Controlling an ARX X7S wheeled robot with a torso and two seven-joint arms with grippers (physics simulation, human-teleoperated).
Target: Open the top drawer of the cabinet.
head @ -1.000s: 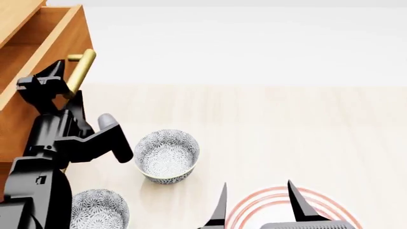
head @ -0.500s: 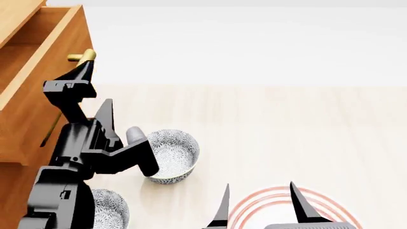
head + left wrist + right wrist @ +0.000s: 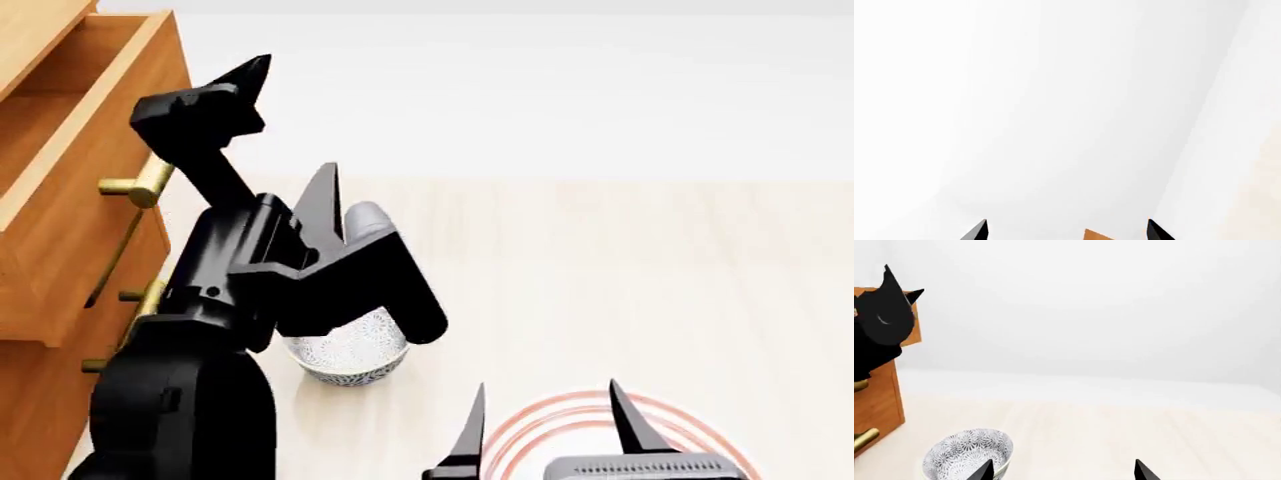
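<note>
Standing at the far left of the head view, the cabinet [image 3: 54, 300] has its top drawer [image 3: 60, 130] pulled out, the lighter box interior showing behind the orange-brown front. The brass handle [image 3: 134, 187] runs along that front, only one end visible past the arm. Just right of the drawer, the left gripper [image 3: 220, 90] hangs raised with nothing between its fingers; its wrist view shows two tips spread apart, so it is open and empty. The drawer lies to its left and below, the handle beneath it, near but not touching. This arm is by far the nearer. A patterned bowl [image 3: 350, 355] sits half hidden behind the forearm. Furthest right and low, the right gripper [image 3: 545, 430] stands parted over a red-ringed plate [image 3: 574, 410], well apart from the cabinet.
</note>
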